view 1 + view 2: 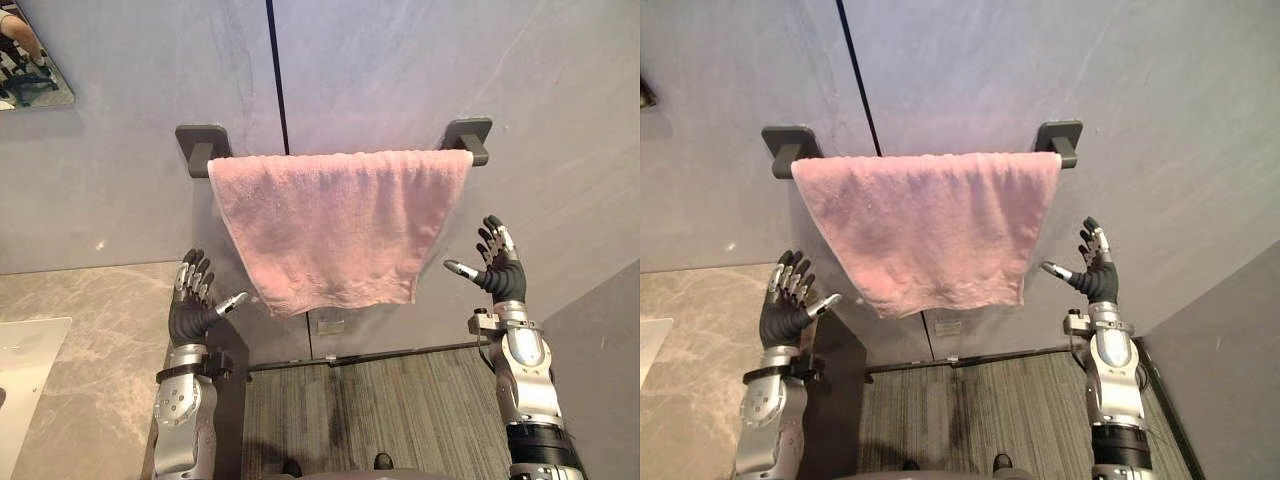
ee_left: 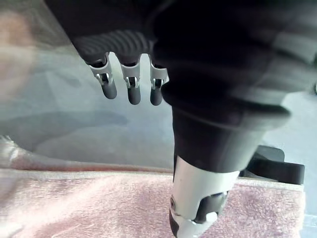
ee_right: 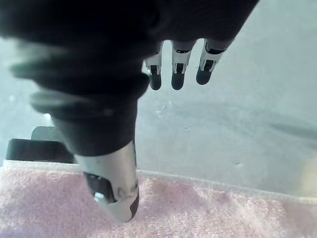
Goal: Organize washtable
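Grey wall (image 1: pixel 420 70), dark towel rail (image 1: pixel 205 148) with pink towel (image 1: pixel 335 225) draped over it, hanging skewed, longest corner low toward the left hand (image 1: pixel 190 308). Both hands empty, fingers straight and spread; right hand (image 1: pixel 503 275) stands apart off the towel's right edge. Judged soft, light and limp, apt to slide on the rail; pinch both side edges.

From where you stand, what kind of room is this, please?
Most likely a bathroom. A pink towel hangs over a rail on the grey wall, a marble-look counter with what seems a white basin lies at the left, and a mirror corner shows above it.
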Controlling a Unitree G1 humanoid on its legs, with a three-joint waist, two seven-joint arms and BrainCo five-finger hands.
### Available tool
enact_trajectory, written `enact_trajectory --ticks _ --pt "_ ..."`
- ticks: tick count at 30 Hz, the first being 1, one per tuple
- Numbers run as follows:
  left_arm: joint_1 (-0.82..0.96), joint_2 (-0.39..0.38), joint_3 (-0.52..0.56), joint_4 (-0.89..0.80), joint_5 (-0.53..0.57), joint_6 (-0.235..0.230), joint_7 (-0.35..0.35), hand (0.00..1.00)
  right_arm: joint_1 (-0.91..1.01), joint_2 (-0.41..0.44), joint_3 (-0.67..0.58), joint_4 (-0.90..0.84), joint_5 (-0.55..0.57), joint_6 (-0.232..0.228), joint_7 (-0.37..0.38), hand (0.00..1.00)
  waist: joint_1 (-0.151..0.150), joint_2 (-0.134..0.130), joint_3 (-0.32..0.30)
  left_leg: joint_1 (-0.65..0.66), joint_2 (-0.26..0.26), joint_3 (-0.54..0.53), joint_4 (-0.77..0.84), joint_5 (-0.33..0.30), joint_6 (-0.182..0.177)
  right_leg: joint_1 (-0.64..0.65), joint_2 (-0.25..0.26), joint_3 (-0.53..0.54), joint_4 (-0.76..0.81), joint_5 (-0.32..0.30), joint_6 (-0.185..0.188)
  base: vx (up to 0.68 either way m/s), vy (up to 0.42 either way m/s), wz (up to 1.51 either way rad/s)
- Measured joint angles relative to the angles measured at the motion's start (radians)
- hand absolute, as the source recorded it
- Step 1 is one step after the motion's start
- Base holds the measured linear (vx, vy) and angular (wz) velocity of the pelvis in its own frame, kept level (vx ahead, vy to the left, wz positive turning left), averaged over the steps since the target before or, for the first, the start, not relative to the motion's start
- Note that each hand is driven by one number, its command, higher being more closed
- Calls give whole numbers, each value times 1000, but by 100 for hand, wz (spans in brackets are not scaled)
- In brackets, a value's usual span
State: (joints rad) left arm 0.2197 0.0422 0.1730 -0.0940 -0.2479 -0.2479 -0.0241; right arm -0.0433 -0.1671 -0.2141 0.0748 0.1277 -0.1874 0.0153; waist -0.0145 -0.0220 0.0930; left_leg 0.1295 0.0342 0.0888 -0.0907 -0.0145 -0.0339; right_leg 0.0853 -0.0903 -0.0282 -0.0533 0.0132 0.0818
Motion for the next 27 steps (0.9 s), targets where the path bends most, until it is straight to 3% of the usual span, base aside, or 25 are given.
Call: enact_trajectory --ticks 4,8,10,15,21,27 --pt "46 -26 20 17 2 4 -12 0 61 19 -24 -28 -5 0 0 0 -1 -1 0 0 0 0 -1 -1 0 -1 0 0 1 -2 2 -22 -28 0" --pt "65 -30 26 178 4 13 -19 0 139 28 -23 13 -60 0 -12 0 1 -2 0 0 0 -1 0 -1 0 0 0 -2 2 -4 3 -32 -36 1" --pt "70 -29 25 305 12 44 -18 0 168 32 -23 111 -71 2 -14 0 1 -3 0 0 1 -2 2 -1 0 0 0 -3 5 -4 3 -36 -35 1" --pt "88 -28 25 445 84 66 -16 0 241 72 -8 248 -112 23 -14 0 3 -3 -2 8 2 1 4 -1 0 1 0 -3 19 -10 1 -47 -34 -1" --pt "86 -24 14 603 222 76 11 0 289 111 37 396 -143 41 -14 0 7 -3 -5 13 9 13 9 -1 -1 -3 0 -1 31 -12 1 -55 -33 -4" --pt "72 -22 14 749 259 78 34 0 308 119 39 524 -171 43 -15 0 29 -2 -10 17 11 24 6 -1 -2 -3 1 1 32 -12 1 -40 -25 -3"
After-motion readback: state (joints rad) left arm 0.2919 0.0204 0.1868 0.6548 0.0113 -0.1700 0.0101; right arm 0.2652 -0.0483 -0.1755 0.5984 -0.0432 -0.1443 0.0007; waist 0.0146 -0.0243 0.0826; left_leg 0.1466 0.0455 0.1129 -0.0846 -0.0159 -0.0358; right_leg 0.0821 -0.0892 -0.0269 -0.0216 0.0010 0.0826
